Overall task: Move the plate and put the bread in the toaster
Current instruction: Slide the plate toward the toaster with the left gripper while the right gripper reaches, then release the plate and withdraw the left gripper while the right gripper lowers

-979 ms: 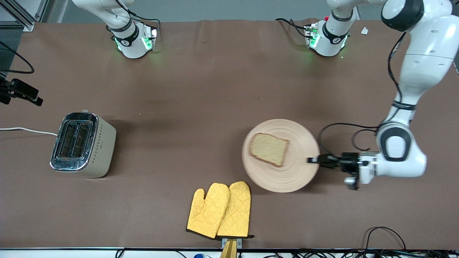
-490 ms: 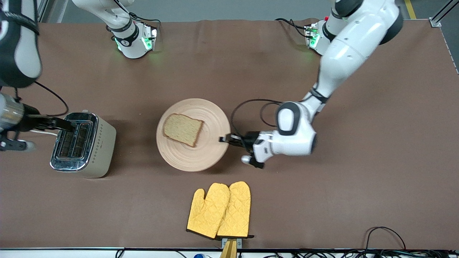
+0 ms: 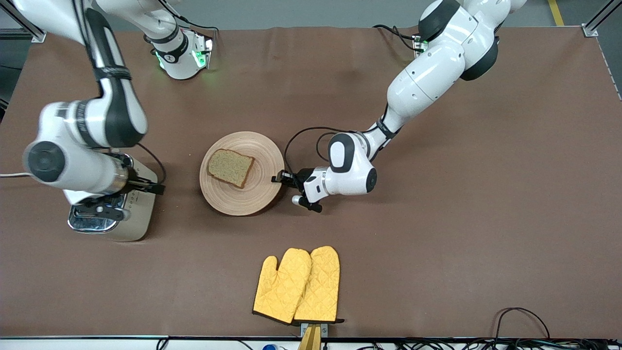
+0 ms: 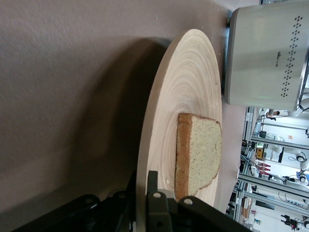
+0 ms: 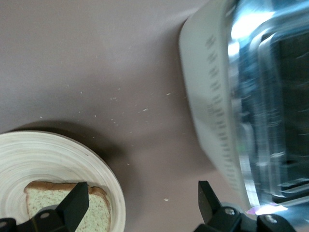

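Note:
The tan wooden plate (image 3: 252, 194) sits mid-table beside the toaster (image 3: 138, 214), with the bread slice (image 3: 231, 167) on it. My left gripper (image 3: 279, 178) is shut on the plate's rim, on the side toward the left arm's end. In the left wrist view the fingers (image 4: 143, 181) pinch the rim of the plate (image 4: 193, 87), with the bread (image 4: 203, 154) and toaster (image 4: 265, 58) past them. My right gripper (image 3: 154, 187) is open and empty over the table between toaster and plate. The right wrist view (image 5: 142, 193) shows the toaster (image 5: 217, 111), plate (image 5: 58, 154) and bread (image 5: 63, 203).
A pair of yellow oven mitts (image 3: 297, 286) lies near the table's front edge, nearer to the camera than the plate. The right arm's wrist hides much of the toaster's chrome top. The toaster's white cord (image 3: 12, 175) runs off the right arm's end.
My left gripper has carried the plate and bread across the table toward the toaster. My right arm has swung in over the toaster, its gripper now between toaster and plate.

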Controlling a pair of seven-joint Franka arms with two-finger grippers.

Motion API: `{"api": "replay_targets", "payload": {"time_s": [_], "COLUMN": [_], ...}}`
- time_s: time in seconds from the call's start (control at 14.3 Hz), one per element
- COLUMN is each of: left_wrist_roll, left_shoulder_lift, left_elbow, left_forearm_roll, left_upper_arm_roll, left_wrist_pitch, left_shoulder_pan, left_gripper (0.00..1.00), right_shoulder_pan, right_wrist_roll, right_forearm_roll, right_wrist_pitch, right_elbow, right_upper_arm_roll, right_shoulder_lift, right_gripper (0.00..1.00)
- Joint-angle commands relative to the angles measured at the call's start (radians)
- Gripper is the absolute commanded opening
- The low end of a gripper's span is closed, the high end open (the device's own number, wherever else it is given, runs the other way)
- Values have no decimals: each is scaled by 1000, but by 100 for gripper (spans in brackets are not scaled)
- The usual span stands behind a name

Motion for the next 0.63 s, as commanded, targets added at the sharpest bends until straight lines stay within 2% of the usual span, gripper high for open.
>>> {"api": "replay_targets", "payload": {"time_s": [0.0, 0.07, 0.21, 0.35, 0.49, 0.56], "left_wrist_roll": [-5, -26, -84, -159, -213, -212], "left_shoulder_lift": [1, -10, -43, -64, -76, -80], "left_elbow": [27, 23, 19, 22, 29, 39], "left_forearm_roll": [-13, -14, 45, 221, 375, 386], "left_upper_arm_roll": [2, 2, 9, 34, 29, 29], "left_wrist_pitch": [-9, -10, -39, -169, -277, -340], "left_shoulder_pan": [12, 22, 86, 149, 210, 242], "left_gripper": [43, 98, 100, 100, 100, 100], "right_shoulder_pan": [55, 84, 130, 209, 239, 250], "right_wrist_roll": [90, 110, 192, 271, 302, 306], "right_forearm_roll": [60, 74, 78, 78, 78, 78], "right_wrist_pitch": [228, 282, 310, 416, 454, 456], "right_elbow": [-293, -362, -453, -525, -536, -537], "right_upper_arm_roll": [-5, -5, -3, -5, -6, -6], "right_shoulder_lift": [-126, -161, -224, -252, -244, -244], "right_gripper": [100, 100, 100, 100, 100, 100]}}
